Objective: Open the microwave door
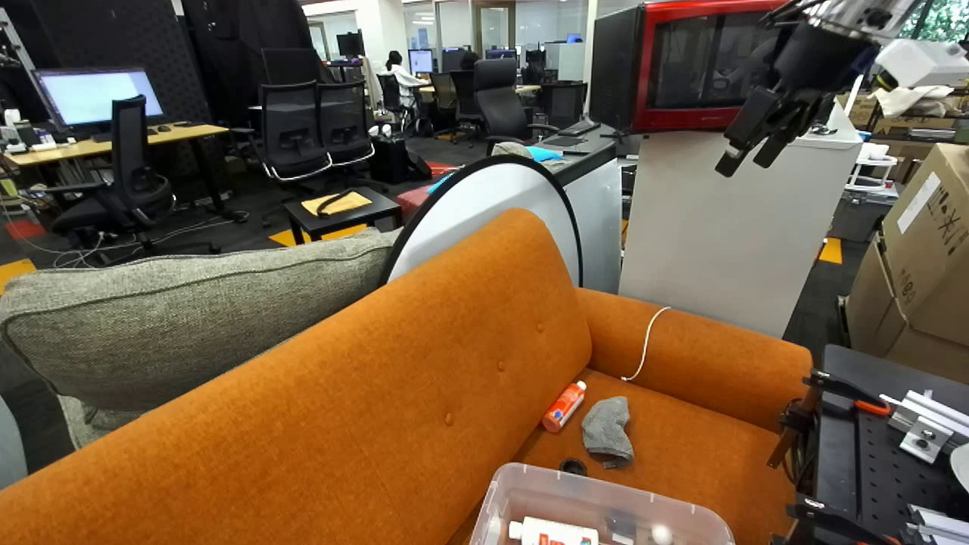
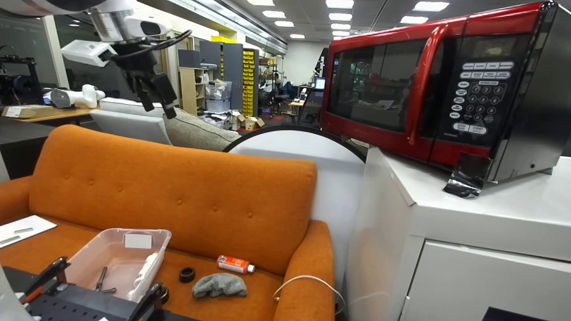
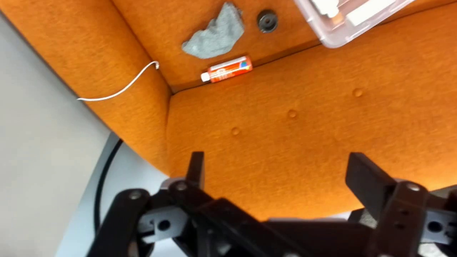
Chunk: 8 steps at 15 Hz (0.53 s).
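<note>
Microwave door (image 2: 379, 89): I saw a glossy finish, smooth glass.
Sofa (image 2: 169, 180): matt cloth, it looked to me.
Bin (image 2: 122, 271): smooth plastic showed.
Cushion (image 1: 197, 325): I saw rough, woven cloth.

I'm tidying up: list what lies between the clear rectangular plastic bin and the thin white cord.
A black ring, a crumpled grey cloth and an orange white-capped bottle; the wrist view shows all three.

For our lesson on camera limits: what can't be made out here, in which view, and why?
Space behind the microwave door: hidden by dark glass, both exterior views.
Part of that door: hidden behind arm and fingers, an exterior view.
Lettering on the orange bottle: blurred, wrist view.
Plastic bin: partly cut off by the top edge, wrist view.
</note>
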{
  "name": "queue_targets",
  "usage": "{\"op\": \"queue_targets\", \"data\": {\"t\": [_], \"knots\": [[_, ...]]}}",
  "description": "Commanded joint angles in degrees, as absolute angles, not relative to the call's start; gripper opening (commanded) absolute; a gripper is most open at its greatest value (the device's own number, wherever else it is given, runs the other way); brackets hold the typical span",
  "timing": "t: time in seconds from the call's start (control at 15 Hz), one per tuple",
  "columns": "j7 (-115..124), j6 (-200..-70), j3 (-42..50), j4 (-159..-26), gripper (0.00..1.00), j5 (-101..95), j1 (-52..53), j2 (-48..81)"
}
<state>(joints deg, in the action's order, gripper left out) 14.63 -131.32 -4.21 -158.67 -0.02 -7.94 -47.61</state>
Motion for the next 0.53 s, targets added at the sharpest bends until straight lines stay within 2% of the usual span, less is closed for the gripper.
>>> {"op": "queue_targets", "data": {"t": [0.0,0.47], "knots": [[14.7,-131.1,-3.9,-158.8,1.0,-0.6,-8.6,-48.4],[14.8,-131.0,-4.1,-158.9,1.0,-0.5,-7.5,-48.0]]}}
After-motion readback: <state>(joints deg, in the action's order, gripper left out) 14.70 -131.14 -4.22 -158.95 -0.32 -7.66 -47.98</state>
